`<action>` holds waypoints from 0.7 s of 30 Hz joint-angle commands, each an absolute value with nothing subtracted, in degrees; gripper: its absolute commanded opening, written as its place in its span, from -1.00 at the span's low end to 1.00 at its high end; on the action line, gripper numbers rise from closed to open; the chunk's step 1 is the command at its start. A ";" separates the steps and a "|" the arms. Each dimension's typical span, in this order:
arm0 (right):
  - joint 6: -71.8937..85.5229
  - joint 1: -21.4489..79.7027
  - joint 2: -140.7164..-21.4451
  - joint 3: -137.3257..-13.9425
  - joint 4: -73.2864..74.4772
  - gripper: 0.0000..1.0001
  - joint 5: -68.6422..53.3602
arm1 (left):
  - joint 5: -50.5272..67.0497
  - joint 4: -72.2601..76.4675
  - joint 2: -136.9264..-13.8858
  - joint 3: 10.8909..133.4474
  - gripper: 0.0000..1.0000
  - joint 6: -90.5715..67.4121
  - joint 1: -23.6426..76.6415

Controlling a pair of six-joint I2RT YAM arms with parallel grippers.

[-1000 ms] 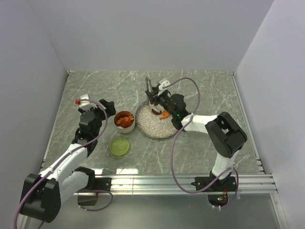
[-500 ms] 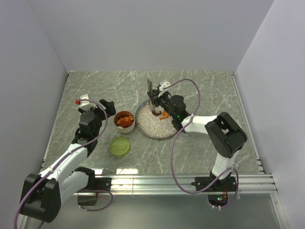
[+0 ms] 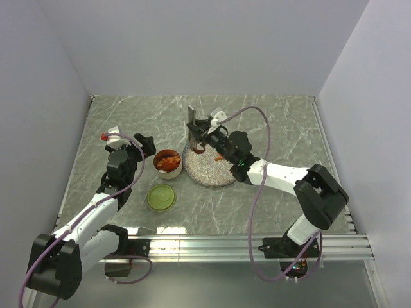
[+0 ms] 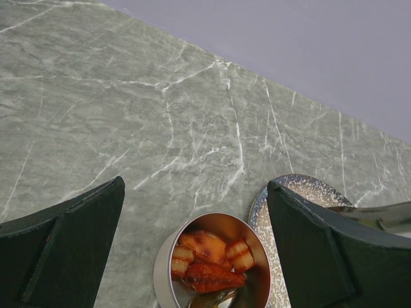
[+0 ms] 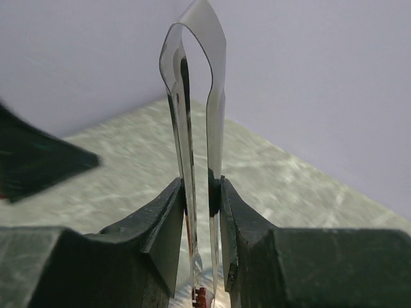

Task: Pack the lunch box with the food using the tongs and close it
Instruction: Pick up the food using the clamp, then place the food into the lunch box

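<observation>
Right now the right gripper is clamped on the slim grey metal tongs, its jaws squeezing the two thin arms together partway along their length. The tongs stand nearly upright, joined end up, tips down over the far-left rim of the wide speckled grey plate, which sits near the middle of the grey-green marbled tabletop. In the right wrist view a small reddish-brown bit shows at the tips. One orange piece lies on the plate. The small round shiny steel lunch box stands just beside the plate's left rim, uncovered, with orange chunks inside. Its flat round olive-green lid lies apart, toward the near edge. The left gripper hovers to the left of the lunch box, jaws spread wide and holding nothing.
</observation>
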State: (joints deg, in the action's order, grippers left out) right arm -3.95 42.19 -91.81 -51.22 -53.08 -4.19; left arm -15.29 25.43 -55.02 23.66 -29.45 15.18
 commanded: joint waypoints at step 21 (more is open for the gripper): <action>-0.79 51.68 -103.18 -68.20 -54.31 -0.47 -12.83 | -16.17 27.42 -54.32 23.73 0.99 -30.06 14.85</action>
State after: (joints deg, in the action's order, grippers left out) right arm -1.65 51.24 -103.33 -64.90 -51.33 -11.81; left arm -15.40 25.43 -55.00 23.66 -29.65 15.18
